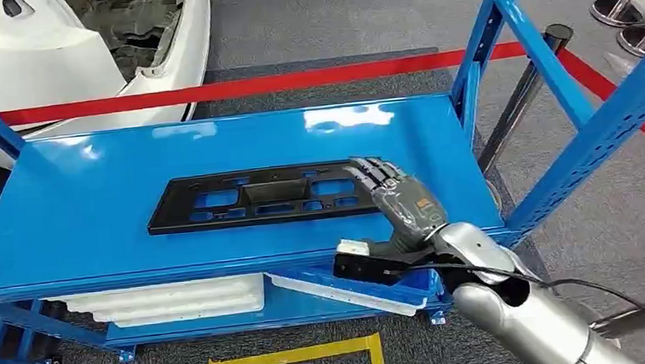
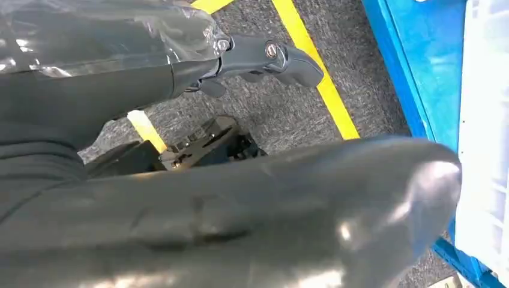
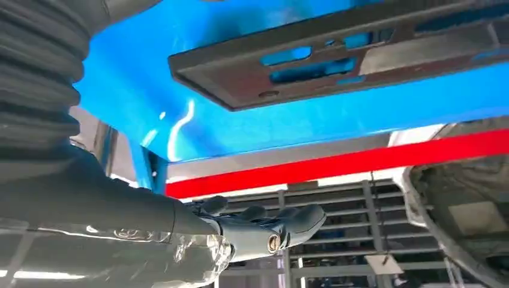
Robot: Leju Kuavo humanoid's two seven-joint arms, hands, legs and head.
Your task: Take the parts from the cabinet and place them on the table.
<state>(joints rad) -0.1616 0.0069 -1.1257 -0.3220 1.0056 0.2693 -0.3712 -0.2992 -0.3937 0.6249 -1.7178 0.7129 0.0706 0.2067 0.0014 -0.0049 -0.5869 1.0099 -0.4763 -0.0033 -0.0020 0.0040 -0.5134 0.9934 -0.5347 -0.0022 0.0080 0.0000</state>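
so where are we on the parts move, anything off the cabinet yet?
Done: nothing that shows. The black part lies flat on the blue shelf.
In hand: the right hand is over the part's right end, fingers extended; no grip visible. The left hand hangs by the floor, holding nothing.
Left: grip, lift out, carry to the table. White trays sit on the lower shelf.
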